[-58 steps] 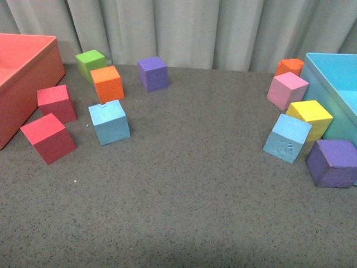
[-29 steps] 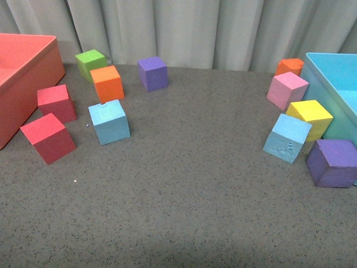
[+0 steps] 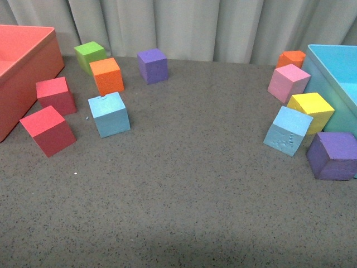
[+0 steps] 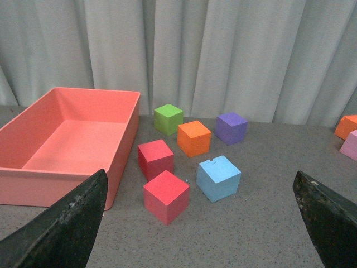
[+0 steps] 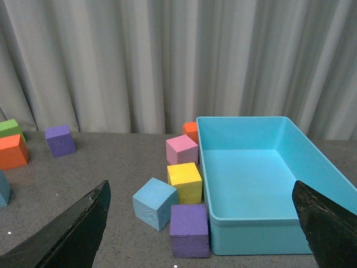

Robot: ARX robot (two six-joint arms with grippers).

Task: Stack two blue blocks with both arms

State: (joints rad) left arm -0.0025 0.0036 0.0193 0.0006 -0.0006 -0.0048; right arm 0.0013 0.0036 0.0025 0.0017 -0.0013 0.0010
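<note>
One light blue block (image 3: 109,114) sits on the grey table at the left, beside the red and orange cubes; it also shows in the left wrist view (image 4: 218,178). The other blue block (image 3: 288,130), with small embossed marks on its front face, sits at the right between a yellow and a purple cube; it also shows in the right wrist view (image 5: 155,203). Neither arm shows in the front view. My left gripper (image 4: 201,223) is open and empty, short of the left block. My right gripper (image 5: 201,223) is open and empty, short of the right block.
A red bin (image 3: 22,72) stands far left, a light-blue bin (image 3: 329,72) far right. Two red cubes (image 3: 48,129), orange (image 3: 107,76), green (image 3: 91,54) and purple (image 3: 152,65) cubes lie left. Orange (image 3: 292,58), pink (image 3: 288,82), yellow (image 3: 310,109) and purple (image 3: 332,154) cubes lie right.
The whole front view has shifted slightly, as if the camera tilted; the blocks keep their places relative to each other. No arm has entered the front view.
</note>
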